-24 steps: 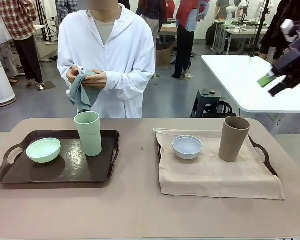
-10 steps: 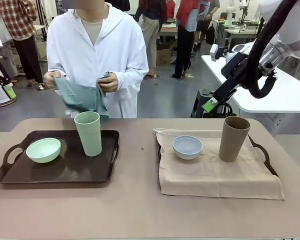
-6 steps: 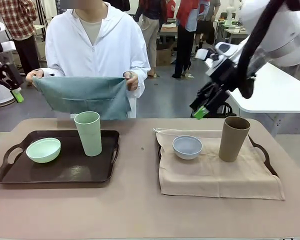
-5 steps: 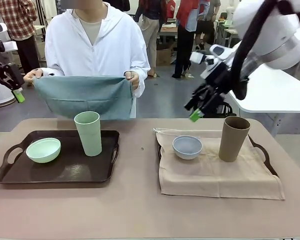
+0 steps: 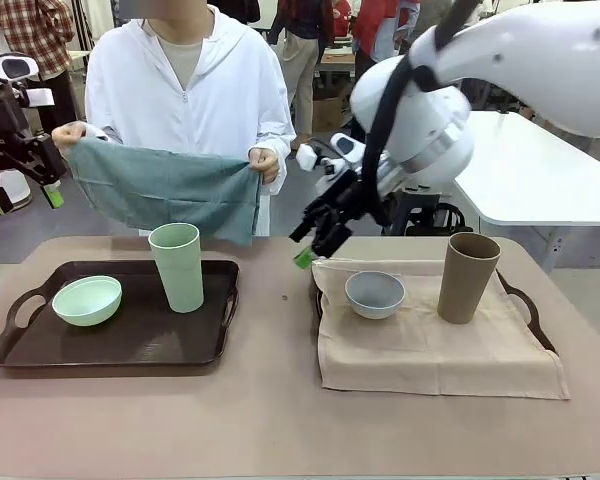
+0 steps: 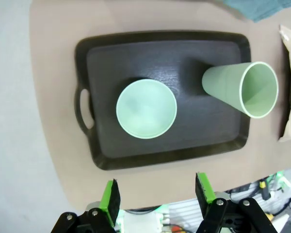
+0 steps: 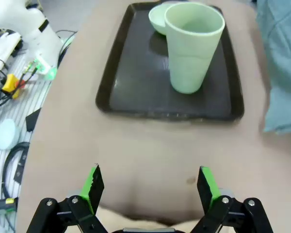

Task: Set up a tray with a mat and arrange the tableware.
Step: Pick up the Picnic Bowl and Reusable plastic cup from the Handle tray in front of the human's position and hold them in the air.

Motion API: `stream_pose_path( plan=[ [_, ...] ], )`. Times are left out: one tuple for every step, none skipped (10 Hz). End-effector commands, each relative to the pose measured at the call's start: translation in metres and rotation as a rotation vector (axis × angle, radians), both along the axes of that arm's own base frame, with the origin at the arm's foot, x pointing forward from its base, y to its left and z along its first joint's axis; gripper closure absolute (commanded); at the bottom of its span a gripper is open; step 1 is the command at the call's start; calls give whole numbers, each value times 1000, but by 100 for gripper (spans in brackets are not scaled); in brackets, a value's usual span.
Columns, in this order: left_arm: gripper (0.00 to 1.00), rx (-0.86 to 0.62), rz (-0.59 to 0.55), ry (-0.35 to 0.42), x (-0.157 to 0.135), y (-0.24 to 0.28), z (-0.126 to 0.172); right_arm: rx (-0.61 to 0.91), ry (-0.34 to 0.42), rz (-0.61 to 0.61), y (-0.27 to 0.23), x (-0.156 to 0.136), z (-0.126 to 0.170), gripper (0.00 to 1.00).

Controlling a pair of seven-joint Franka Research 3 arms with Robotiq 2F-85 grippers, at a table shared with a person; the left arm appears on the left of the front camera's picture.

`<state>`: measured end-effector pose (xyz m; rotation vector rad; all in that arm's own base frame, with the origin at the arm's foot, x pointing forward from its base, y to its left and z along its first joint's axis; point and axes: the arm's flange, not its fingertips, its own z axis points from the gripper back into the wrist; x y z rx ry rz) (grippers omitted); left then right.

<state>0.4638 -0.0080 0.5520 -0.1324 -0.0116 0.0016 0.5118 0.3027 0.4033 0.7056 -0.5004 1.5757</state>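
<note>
Right hand [image 5: 313,250]: jaws wide, nothing in them, hanging low over the bench [image 5: 280,420] in the gap between the 2 trays. It's just off the back-left corner of the beige mat [image 5: 430,355], near the greyish white bowl [image 5: 374,294] but apart from it. Its wrist view looks past the hand [image 7: 150,187] at the dark tray [image 7: 131,92].

Left hand [image 5: 28,198]: jaws wide, empty, held high at the bench's left edge, well above the tableware. It's near the corner of the teal mat [image 5: 165,190]; contact looks like none. Its wrist view looks straight down past the hand [image 6: 156,194] onto the dark tray [image 6: 208,141].

Teal mat: off the bench, the person [image 5: 185,90] holds it spread by both top corners behind the dark tray.

Dark tray [image 5: 210,340], bare: mint bowl [image 5: 86,300] at left, pale green tumbler [image 5: 177,267] upright beside it, not touching.

2nd tray [image 5: 525,305], covered by the beige mat: greyish white bowl at left, tan tumbler [image 5: 467,277] upright at right, apart.
</note>
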Motion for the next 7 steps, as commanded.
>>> stream_pose_path(
  plan=[
    [18, 36, 21, -7, 7, -5, -2, 8, 7, -34, 22, 13, -4, 0],
    [18, 23, 36, -12, 6, -4, -2, -1, 32, -42, 26, 14, -4, 0],
    [18, -6, 59, 8, -3, -7, 2, 7, 0, -1, 17, 4, -4, 0],
    [18, 8, 9, 0, 3, -1, -4, 7, 0, -1, 17, 4, -4, 0],
    [18, 8, 9, 0, 3, -1, -4, 7, 0, -1, 17, 4, -4, 0],
    [18, 8, 9, 0, 3, -1, -4, 7, 0, -1, 17, 4, -4, 0],
    [18, 8, 9, 0, 3, -1, -4, 11, 7, -12, 22, 10, -4, 0]
  ],
)
